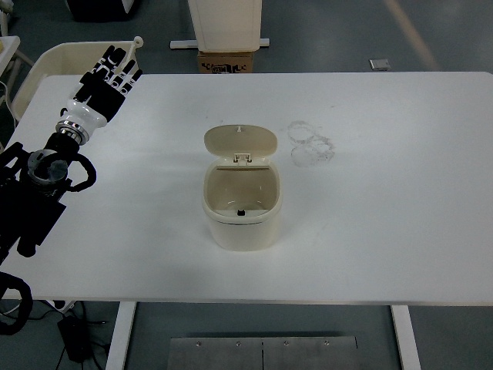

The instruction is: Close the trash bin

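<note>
A small cream trash bin (241,208) stands near the middle of the white table (385,231). Its lid (240,142) is swung up and back on the far hinge, so the inside shows and looks empty. My left hand (115,73) is raised over the table's far left corner, well to the left of the bin and apart from it. Its fingers are stretched out and hold nothing. The right arm does not show.
Faint ring marks (312,142) lie on the table to the right of the lid. A cream tub (46,65) stands behind the far left corner. A cardboard box (227,60) and a white stand sit on the floor beyond the far edge.
</note>
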### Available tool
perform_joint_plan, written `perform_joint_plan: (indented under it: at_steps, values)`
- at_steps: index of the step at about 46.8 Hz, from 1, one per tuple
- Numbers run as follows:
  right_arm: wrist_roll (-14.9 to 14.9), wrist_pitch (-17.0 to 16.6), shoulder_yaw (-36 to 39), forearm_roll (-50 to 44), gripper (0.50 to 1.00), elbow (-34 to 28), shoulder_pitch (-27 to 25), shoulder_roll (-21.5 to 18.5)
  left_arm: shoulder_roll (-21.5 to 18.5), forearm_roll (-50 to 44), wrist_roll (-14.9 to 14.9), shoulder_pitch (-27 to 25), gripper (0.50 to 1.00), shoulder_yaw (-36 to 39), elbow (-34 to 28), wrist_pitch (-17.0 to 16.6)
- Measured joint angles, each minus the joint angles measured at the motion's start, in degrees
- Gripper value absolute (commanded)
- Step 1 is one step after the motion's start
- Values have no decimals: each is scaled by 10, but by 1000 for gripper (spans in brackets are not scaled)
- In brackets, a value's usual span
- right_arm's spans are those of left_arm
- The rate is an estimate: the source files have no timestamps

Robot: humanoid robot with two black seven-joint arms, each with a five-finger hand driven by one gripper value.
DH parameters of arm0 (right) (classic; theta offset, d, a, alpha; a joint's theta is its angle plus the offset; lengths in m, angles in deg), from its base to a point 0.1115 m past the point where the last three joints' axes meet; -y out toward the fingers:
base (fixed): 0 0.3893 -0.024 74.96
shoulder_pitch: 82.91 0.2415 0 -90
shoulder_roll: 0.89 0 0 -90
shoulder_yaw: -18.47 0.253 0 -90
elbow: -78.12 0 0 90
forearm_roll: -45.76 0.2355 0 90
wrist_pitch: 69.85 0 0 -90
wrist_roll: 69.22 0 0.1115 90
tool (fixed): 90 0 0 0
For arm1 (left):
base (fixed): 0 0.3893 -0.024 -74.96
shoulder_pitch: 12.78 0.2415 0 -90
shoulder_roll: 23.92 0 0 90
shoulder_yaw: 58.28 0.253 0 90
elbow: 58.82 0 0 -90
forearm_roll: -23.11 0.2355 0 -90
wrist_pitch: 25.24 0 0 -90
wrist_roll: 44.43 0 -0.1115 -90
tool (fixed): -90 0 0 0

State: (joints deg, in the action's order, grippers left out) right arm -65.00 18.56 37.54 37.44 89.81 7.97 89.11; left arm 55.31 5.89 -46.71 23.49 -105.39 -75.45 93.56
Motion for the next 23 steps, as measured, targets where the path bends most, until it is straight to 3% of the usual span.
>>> perform_joint_plan:
  at_steps: [8,18,23]
  values:
    - [0,0,0,0,993,0,0,0,-12,-2,1,0,1000,-1,-36,-13]
    - [0,0,0,0,993,0,0,0,-69,-5,0,22,1000,-1,-158,-95]
    - [0,0,0,0,993,0,0,0,-99,-5,4,25,1000,3,-214,-115]
